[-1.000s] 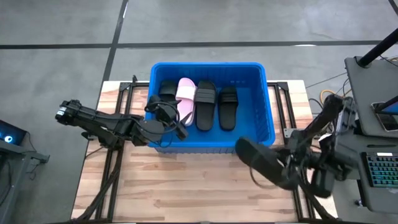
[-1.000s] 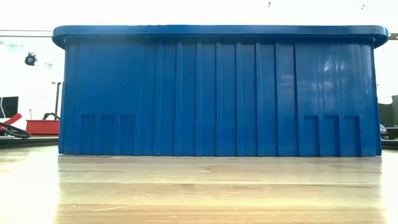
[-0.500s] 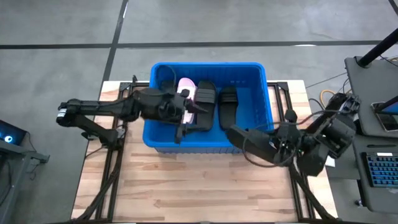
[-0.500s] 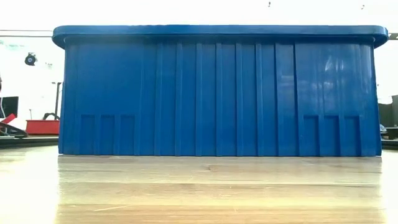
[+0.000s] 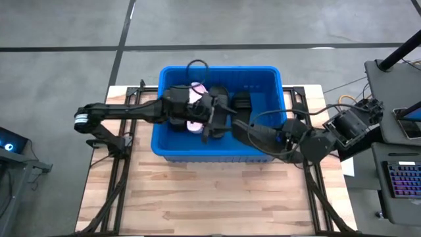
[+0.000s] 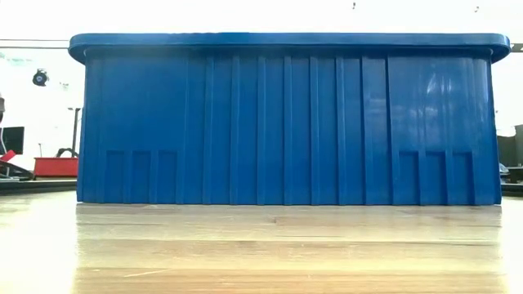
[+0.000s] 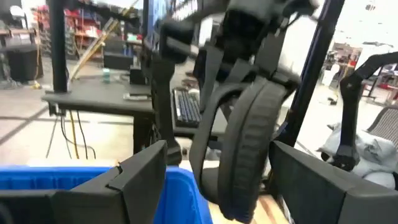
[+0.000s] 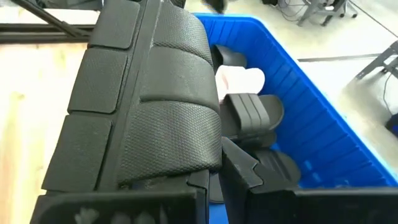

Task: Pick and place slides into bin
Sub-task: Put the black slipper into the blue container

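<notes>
The blue bin (image 5: 276,99) stands at the middle of the table's far half; the low view shows only its near wall (image 6: 286,122). In it lie a pale pink slide (image 5: 195,89) and black slides (image 5: 242,102), also seen in the right wrist view (image 8: 249,112). My right gripper (image 5: 276,138) is shut on a black slide (image 5: 253,131) above the bin's near right part. My left gripper (image 5: 214,122) is open over the bin. Its fingers stand on either side of that slide's free end (image 7: 249,143), with a gap on each side. My right gripper pinches the black slide between its two fingers (image 8: 249,171) near the slide's near end (image 8: 180,155). The fingers come from the table's right, slanting downward, and lie along the slide. The slide reaches toward the table's left, turned on its edge, clear of the bin.
Bare wooden table (image 5: 210,197) lies in front of the bin. Black rails (image 5: 118,178) run along the table's left and right sides. A desk with a keyboard (image 5: 401,178) stands beyond the right edge.
My right gripper has carried the black slide from above the table's near right up and toward the far left, over the bin's near rim. My left gripper has gone a short way right over the bin to the slide's free end.
</notes>
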Controlling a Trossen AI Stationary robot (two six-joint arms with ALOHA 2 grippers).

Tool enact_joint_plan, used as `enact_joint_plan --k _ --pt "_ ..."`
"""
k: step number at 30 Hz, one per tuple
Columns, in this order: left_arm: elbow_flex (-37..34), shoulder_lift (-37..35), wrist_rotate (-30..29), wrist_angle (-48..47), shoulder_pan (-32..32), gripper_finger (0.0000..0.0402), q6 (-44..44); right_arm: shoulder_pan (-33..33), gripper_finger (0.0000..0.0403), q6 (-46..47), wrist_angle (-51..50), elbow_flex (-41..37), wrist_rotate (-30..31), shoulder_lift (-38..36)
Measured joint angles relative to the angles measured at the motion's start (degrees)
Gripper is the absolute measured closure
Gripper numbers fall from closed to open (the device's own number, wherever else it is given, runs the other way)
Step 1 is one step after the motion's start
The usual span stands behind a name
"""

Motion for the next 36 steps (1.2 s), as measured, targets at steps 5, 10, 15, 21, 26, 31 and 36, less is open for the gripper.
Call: enact_joint_plan --k 5,10,15,21,26,31,36 --pt "0.59 2.63 0.40 0.40 0.15 0.0136 -0.02 -1.21 0.0390 -0.81 0.19 0.00 -0.33 0.00" --pt "0.30 3.26 0.46 7.81 0.15 0.0175 -0.25 -1.62 0.0390 -2.62 0.24 0.00 -0.30 -0.07" --pt "0.37 3.26 0.61 12.78 0.15 0.0269 2.10 -3.49 0.0390 -3.98 1.11 0.00 -0.32 -0.10" --pt "0.37 2.76 1.73 13.60 0.17 0.0363 2.75 -6.22 0.0390 -12.04 6.47 0.00 -1.00 -0.22" --pt "0.25 2.75 1.60 13.62 0.17 0.0336 -0.91 -7.10 0.0390 -15.47 8.15 0.00 -1.19 -0.31" --pt "0.19 2.78 0.65 12.90 0.31 0.0220 -6.25 -7.13 0.0390 -15.99 9.14 -0.02 -0.37 -0.25" --pt "-0.09 3.11 0.24 9.15 0.46 0.0115 -6.34 -7.17 0.0390 -16.07 9.54 -0.02 -0.19 -0.17"
